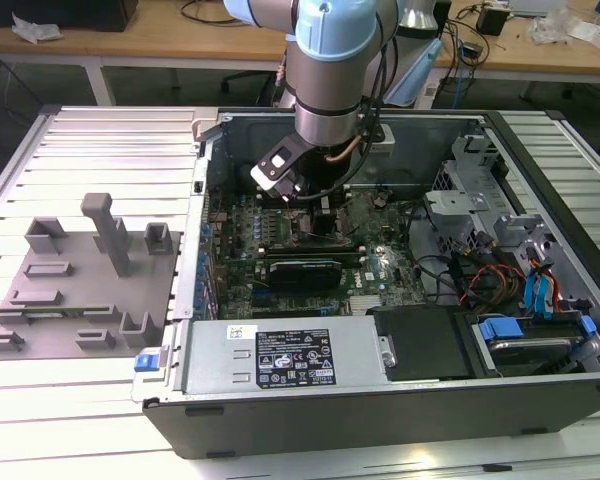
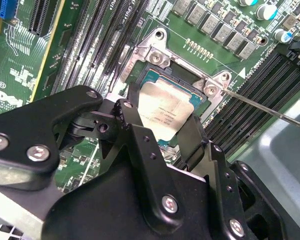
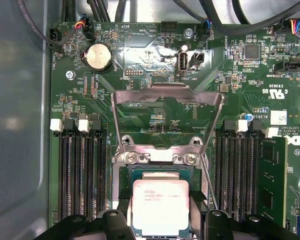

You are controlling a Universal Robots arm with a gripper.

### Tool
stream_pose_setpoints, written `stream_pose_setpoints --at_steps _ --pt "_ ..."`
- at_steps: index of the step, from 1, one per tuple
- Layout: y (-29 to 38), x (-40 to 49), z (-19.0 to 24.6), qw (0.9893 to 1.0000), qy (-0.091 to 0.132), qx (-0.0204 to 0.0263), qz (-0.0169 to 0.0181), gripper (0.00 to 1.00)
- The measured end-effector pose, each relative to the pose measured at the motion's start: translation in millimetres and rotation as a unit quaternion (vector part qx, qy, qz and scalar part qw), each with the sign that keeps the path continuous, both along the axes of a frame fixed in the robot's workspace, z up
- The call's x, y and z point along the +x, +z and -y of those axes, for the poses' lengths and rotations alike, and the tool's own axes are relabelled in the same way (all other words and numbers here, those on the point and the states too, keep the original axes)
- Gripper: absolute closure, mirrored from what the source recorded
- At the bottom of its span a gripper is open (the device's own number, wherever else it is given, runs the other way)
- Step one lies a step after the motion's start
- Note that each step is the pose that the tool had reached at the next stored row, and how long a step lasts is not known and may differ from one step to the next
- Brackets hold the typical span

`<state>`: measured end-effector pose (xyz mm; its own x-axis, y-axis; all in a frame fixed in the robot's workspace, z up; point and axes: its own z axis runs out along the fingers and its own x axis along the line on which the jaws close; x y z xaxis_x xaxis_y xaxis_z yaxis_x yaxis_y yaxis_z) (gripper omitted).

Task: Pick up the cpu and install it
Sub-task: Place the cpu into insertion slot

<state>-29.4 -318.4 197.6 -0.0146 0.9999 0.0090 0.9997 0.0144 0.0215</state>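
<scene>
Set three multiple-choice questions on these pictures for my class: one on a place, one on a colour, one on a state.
1. Where is the cpu? A outside the case; B at the socket, by the claw; C on a desk behind.
2. What colour is the motherboard? A green; B red; C white.
3. How is the socket's cover frame? A shut over the cpu; B taken off; C swung open.
Answers: B, both wrist views show the chip lying at the socket; A, the board is green throughout; C, in the first wrist view the frame stands raised, clear of the cpu.
</scene>
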Motion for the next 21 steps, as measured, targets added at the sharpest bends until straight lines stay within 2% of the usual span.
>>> stream_pose_setpoints --at_steps 6,7,8,14,21 --pt "-0.3 0.1 -0.2 1.0 0.0 0.0004 0.0002 0.46" --pt "-0.3 0.1 -0.1 1.0 0.0 0.0003 0.0001 0.45" --pt "-0.3 0.1 -0.1 1.0 0.0 0.0002 0.0001 0.38" --pt "0.0 0.0 0.0 1.0 0.0 0.0 0.0 0.38" --pt "3.4 0.0 0.0 1.0 0.0 0.0001 0.0001 0.38"
